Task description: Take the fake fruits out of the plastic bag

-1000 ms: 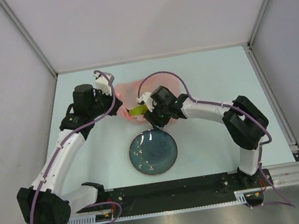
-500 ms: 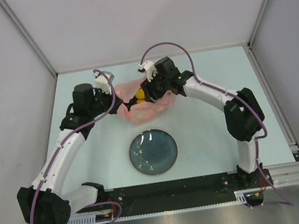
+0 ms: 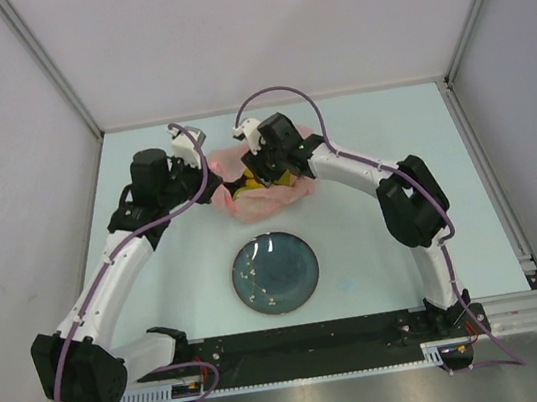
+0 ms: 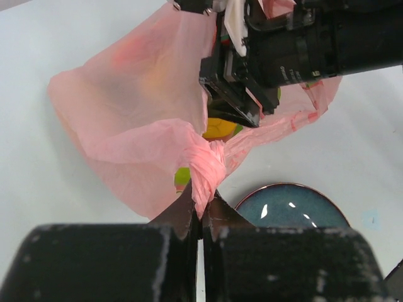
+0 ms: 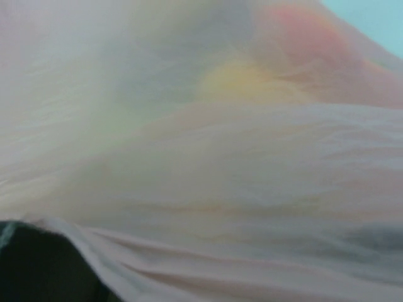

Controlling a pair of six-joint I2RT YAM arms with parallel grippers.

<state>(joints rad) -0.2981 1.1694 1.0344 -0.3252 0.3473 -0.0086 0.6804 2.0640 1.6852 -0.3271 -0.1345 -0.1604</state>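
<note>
The pink plastic bag (image 3: pixel 267 193) lies on the table beyond the plate. My left gripper (image 4: pixel 203 211) is shut on a bunched piece of the bag's edge and holds it up. Through the opening in the left wrist view I see a yellow-orange fruit (image 4: pixel 217 128) and a green piece (image 4: pixel 182 177). My right gripper (image 3: pixel 262 169) is pushed into the bag's mouth from the right side. Its fingertips are hidden by film. The right wrist view shows only pink film (image 5: pixel 252 189) with blurred yellow (image 5: pixel 236 82) and reddish (image 5: pixel 302 38) shapes behind it.
A dark blue round plate (image 3: pixel 275 274) sits on the table just in front of the bag; it also shows in the left wrist view (image 4: pixel 296 204). Grey walls enclose the table on three sides.
My right arm has swung from the plate's far edge back over the bag and into its mouth. My left gripper has kept its hold and place.
</note>
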